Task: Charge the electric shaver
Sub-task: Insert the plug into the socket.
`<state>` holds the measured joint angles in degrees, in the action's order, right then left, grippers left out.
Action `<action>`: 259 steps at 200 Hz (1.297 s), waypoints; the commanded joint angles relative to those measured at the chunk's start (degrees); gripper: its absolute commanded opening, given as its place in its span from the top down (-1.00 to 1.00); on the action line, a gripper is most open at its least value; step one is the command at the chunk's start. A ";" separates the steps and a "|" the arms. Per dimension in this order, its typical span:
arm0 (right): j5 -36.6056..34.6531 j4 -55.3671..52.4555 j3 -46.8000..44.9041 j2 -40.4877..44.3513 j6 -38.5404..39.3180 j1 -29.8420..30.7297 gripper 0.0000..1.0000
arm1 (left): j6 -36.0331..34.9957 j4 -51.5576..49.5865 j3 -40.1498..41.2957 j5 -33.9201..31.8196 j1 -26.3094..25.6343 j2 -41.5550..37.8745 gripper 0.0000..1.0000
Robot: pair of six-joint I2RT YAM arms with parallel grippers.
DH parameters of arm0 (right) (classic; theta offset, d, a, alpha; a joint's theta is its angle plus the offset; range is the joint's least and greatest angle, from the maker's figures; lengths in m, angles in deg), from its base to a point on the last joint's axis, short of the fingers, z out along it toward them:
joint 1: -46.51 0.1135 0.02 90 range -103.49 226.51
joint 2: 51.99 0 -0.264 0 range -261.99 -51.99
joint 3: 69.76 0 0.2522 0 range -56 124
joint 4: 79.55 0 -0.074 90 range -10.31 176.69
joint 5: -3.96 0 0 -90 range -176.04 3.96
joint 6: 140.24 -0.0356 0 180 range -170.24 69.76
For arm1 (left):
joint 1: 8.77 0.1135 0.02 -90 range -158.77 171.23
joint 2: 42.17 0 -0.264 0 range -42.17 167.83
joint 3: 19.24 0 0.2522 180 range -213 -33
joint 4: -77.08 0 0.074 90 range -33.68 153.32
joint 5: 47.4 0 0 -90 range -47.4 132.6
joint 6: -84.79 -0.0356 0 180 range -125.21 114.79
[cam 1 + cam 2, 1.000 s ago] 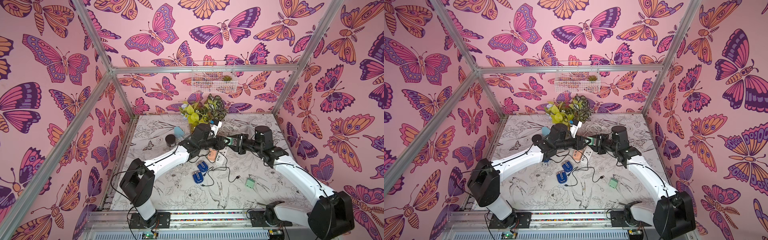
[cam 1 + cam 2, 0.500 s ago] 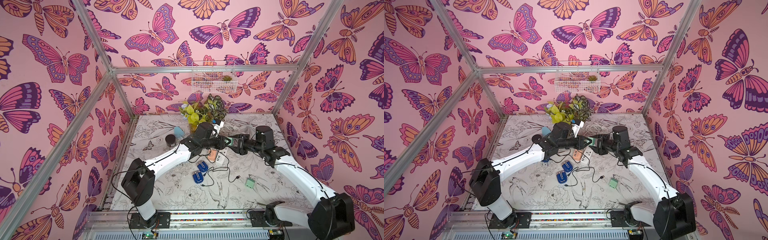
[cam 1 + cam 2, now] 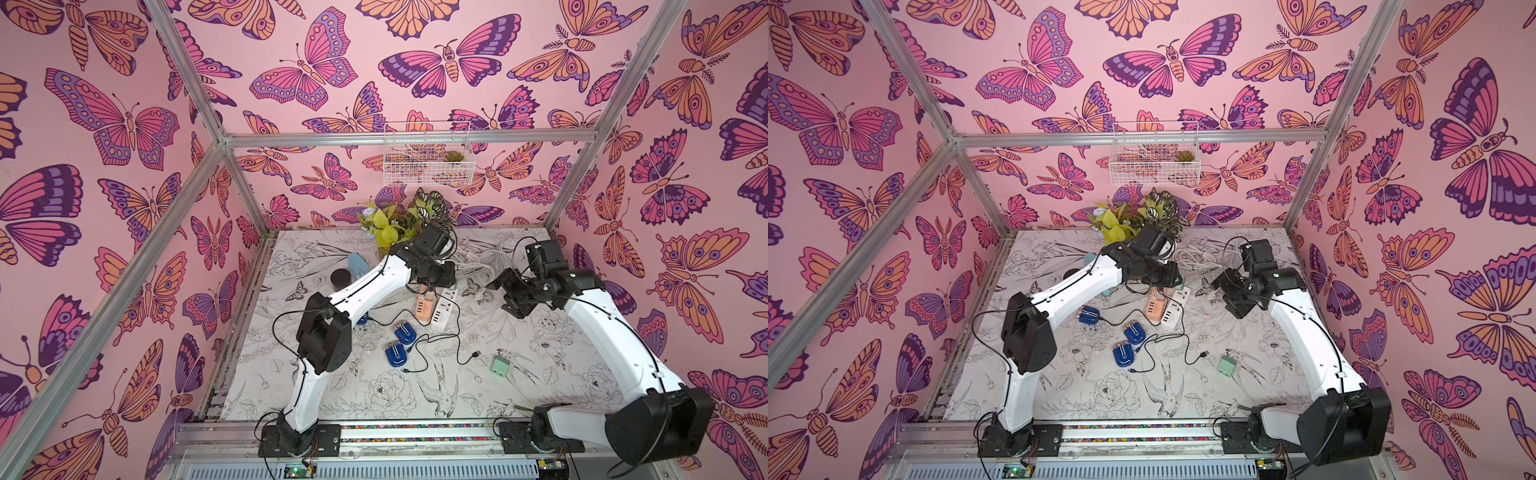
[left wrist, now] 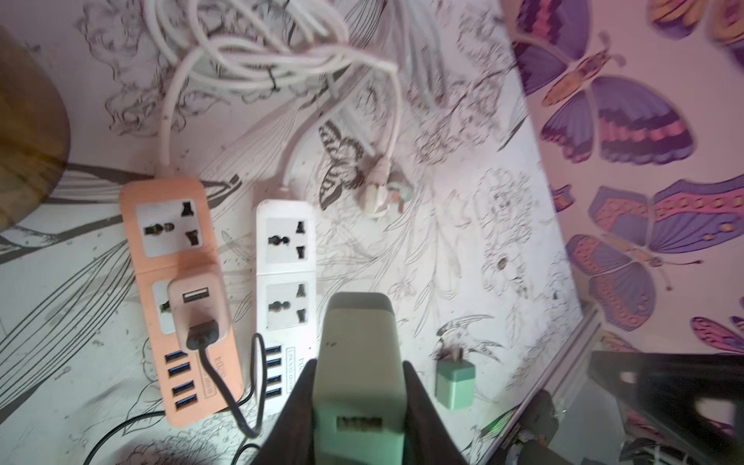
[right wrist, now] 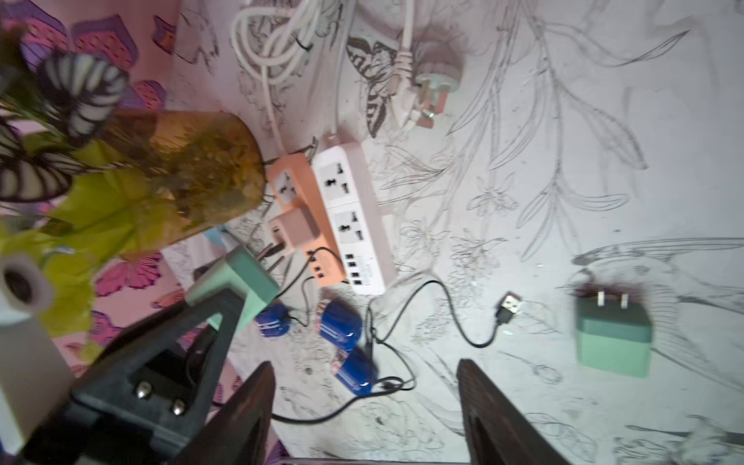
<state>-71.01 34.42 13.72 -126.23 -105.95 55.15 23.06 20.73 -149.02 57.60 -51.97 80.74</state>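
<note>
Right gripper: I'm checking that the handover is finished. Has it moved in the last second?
Yes. The right gripper has drawn away from the white power strip, out toward the robot's right.

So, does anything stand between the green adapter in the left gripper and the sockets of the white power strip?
Nothing visible does. The left gripper holds the green adapter near the white power strip, whose two sockets are both bare. A black cable lies only beside its USB ports.
</note>
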 commanded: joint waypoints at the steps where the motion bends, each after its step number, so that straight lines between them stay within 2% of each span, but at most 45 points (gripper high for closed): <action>1: -3.58 -5.96 1.83 -0.80 9.72 -0.27 -0.42 | -2.15 -9.07 -7.28 -2.05 -0.21 4.97 1.00; 30: -2.87 -6.85 0.72 0.11 10.66 -0.27 -0.40 | -3.00 -14.25 -17.16 -5.95 -0.66 12.67 1.00; 72: -1.08 -7.17 -0.63 1.53 10.66 -0.28 -0.38 | -3.21 -14.67 -22.51 -8.97 -0.88 18.86 1.00; 99: -0.53 -7.87 -0.72 1.48 11.05 -0.22 -0.37 | -3.18 -14.56 -25.48 -8.15 -1.05 21.73 1.00; 175: 0.00 -6.72 -1.94 -1.02 11.49 -0.28 -0.36 | -3.97 -14.53 -25.84 -6.13 -2.32 23.72 1.00; 222: 1.22 -5.43 -0.90 -3.46 10.80 -0.33 -0.33 | -4.96 -15.38 -25.80 -9.68 -2.54 24.53 1.00; 259: 1.22 -5.65 -1.14 -3.47 11.06 -0.36 -0.33 | -5.15 -15.76 -25.98 -9.29 -2.99 25.78 1.00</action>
<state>-70.10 29.06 12.30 -129.66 -95.19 55.15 19.01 7.72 -174.73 49.54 -54.33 103.28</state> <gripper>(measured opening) 0.664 0.288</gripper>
